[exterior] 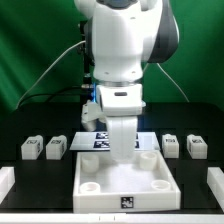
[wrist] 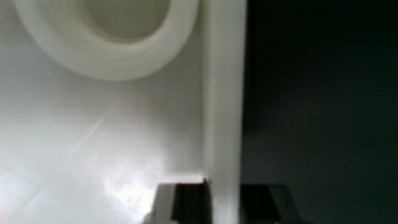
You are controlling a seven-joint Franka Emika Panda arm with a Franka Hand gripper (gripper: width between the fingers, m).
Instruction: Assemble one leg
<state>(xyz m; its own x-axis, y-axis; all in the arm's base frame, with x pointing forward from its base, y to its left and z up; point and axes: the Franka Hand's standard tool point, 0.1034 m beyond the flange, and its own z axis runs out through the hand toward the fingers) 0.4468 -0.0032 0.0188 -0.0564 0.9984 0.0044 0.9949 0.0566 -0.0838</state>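
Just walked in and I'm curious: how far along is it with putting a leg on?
Done: nothing; the four legs lie loose beside the tray, and its visible sockets are empty. In hand: the gripper straddles the tray's rim and squeezes it. Left: fetching a leg and fitting it.

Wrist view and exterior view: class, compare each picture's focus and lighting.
Wrist view: close and blurred, the tray's round socket soft-edged, a bright glare on its floor. Exterior view: sharper, evenly lit, the white legs standing out against the black table.
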